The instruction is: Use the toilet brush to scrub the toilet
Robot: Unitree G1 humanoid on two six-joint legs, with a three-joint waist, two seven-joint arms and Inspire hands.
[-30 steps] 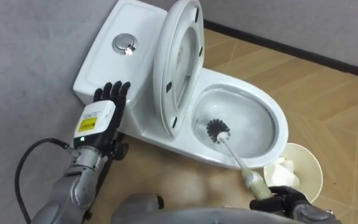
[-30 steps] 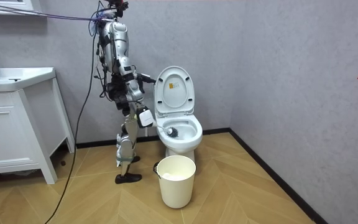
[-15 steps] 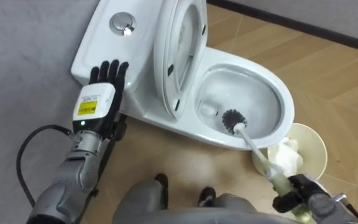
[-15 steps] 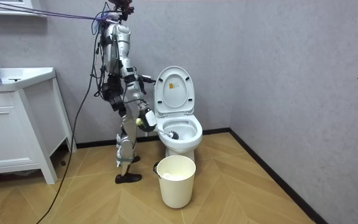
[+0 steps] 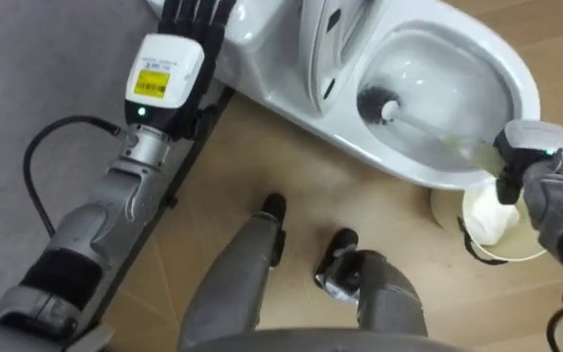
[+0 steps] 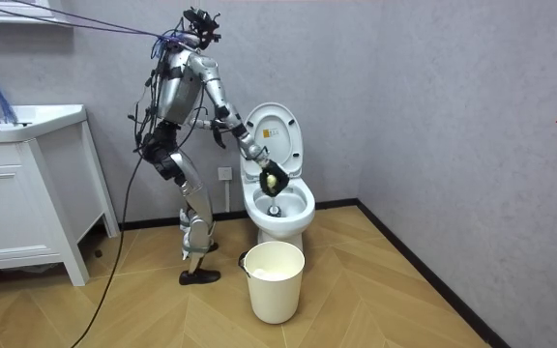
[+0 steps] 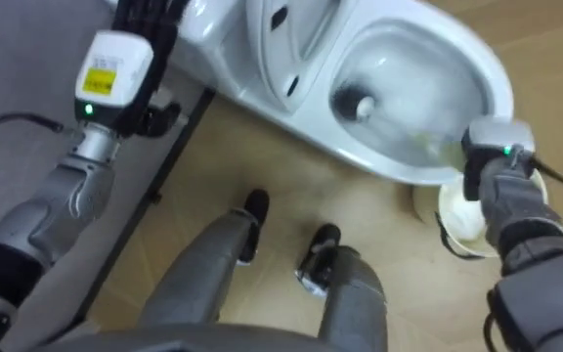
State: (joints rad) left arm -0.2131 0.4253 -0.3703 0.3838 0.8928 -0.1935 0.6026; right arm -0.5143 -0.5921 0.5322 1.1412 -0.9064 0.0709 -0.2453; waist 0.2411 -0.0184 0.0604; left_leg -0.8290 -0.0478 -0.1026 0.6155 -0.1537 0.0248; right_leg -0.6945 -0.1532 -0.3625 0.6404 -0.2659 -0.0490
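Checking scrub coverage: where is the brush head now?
In the left eye view's upper right, the brush head is down inside the toilet bowl, near the raised seat.

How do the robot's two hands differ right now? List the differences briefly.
The left hand has straight fingers and holds nothing; the right hand is closed on the toilet brush by its handle. The left hand is up at the tank, beside the raised seat; the right hand hangs by the bowl at its front rim. Both reach toward the toilet.
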